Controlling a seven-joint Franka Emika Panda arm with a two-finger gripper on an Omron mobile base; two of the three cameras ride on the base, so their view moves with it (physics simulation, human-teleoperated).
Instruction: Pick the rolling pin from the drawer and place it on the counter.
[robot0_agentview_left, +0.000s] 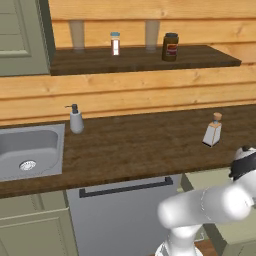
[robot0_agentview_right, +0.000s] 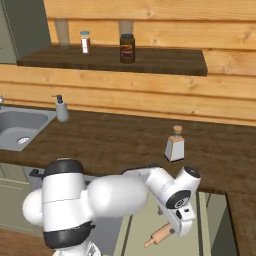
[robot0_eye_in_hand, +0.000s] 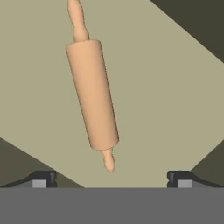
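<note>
Currently the hand (robot0_eye_in_hand: 111, 179) hovers spread wide and empty over the rolling pin (robot0_eye_in_hand: 92, 94), which lies flat in the open drawer (robot0_eye_in_hand: 39, 87), lined up for a downward grasp.

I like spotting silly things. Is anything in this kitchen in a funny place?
Nothing is spilled or broken. The rolling pin lies slanted inside the open drawer, under the open end effector.
</note>
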